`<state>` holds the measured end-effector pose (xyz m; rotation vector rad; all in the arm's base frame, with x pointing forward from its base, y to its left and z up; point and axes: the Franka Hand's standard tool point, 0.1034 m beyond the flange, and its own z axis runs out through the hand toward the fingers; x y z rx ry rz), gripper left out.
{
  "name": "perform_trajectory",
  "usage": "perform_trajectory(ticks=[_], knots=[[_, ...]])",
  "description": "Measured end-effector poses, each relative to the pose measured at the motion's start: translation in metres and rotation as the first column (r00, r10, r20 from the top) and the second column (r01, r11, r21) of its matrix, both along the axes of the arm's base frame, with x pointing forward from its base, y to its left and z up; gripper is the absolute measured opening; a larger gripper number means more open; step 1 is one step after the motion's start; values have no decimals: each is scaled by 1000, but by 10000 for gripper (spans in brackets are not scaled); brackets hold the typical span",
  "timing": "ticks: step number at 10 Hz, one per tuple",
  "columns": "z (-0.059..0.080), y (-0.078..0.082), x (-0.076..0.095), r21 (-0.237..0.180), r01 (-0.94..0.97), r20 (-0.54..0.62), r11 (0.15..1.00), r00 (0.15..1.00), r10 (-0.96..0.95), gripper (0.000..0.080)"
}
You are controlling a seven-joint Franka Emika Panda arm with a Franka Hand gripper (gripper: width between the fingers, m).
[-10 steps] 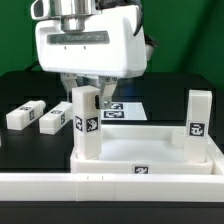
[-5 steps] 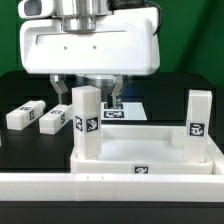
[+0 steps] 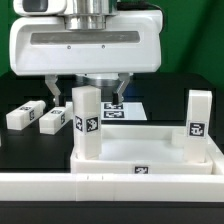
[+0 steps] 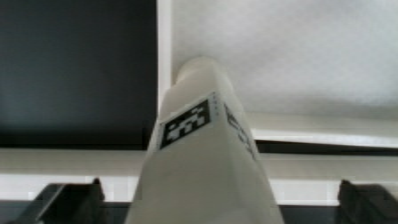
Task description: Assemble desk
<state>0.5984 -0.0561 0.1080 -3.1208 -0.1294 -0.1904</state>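
Observation:
The desk's white rimmed panel (image 3: pixel 150 150) lies flat on the black table. Two white block legs with black-and-white tags stand upright in its corners, one at the exterior view's left (image 3: pixel 85 122) and one at its right (image 3: pixel 198 125). My gripper (image 3: pixel 86 98) hangs over the left leg, open, with one finger (image 3: pixel 51 92) on each side of its top and a gap to each. In the wrist view that leg (image 4: pixel 205 150) rises between the dark fingertips (image 4: pixel 71 205) of the gripper (image 4: pixel 217 205) without touching them, above the panel (image 4: pixel 294 70).
Two more legs lie loose on the table at the exterior view's left (image 3: pixel 25 113) (image 3: pixel 55 120). The marker board (image 3: pixel 128 110) lies behind the panel. A long white rail (image 3: pixel 110 185) runs along the front edge.
The jaws have spread wider, away from the left leg's sides. The gripper housing looks wider in the exterior view. The leg stays upright in its corner.

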Motion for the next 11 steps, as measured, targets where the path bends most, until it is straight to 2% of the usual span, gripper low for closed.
perform_trajectory(ticks=[4,6,7,10,11], knots=[[-2,-2,0,-38,-239,-3,970,971,239,649],[-2,-2,0,-38,-237,-3,971,971,237,383],[-2,-2,0,-38,-237,-3,971,971,237,288],[-2,-2,0,-35,-215,-3,976,977,215,288],[-2,-5,-1,-18,-163,-1,986,987,163,288]])
